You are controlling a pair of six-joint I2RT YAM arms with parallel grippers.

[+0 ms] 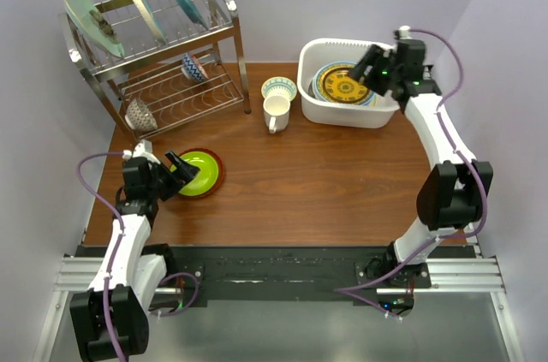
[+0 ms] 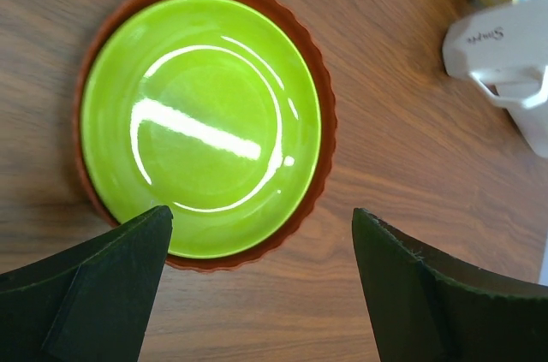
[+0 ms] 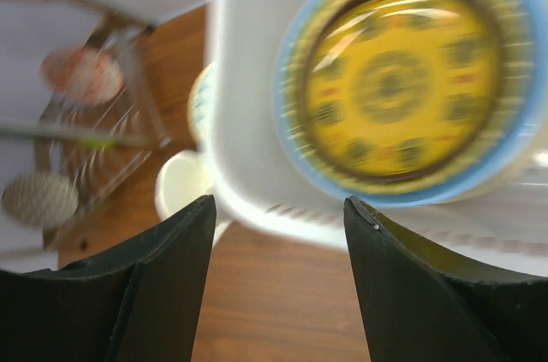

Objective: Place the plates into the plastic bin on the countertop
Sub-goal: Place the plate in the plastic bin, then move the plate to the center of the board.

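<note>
A lime green plate [image 1: 203,169] lies on a red-orange plate [image 1: 217,183] at the left of the countertop [image 1: 325,191]. My left gripper [image 1: 181,167] is open and empty, just at their near-left edge; its view shows the green plate [image 2: 201,122] on the red-orange one [image 2: 318,169] beyond the spread fingers. The white plastic bin [image 1: 322,108] stands at the back right with a yellow patterned plate [image 1: 341,86] on a blue-rimmed one inside. My right gripper [image 1: 366,62] is open and empty above the bin; its blurred view shows the yellow plate [image 3: 398,88] in the bin [image 3: 248,122].
A metal dish rack [image 1: 175,62] at the back left holds three plates on edge and two small patterned bowls. A white mug [image 1: 276,111] and a small bowl [image 1: 279,87] stand between the rack and the bin. The mug also shows in the left wrist view [image 2: 505,58].
</note>
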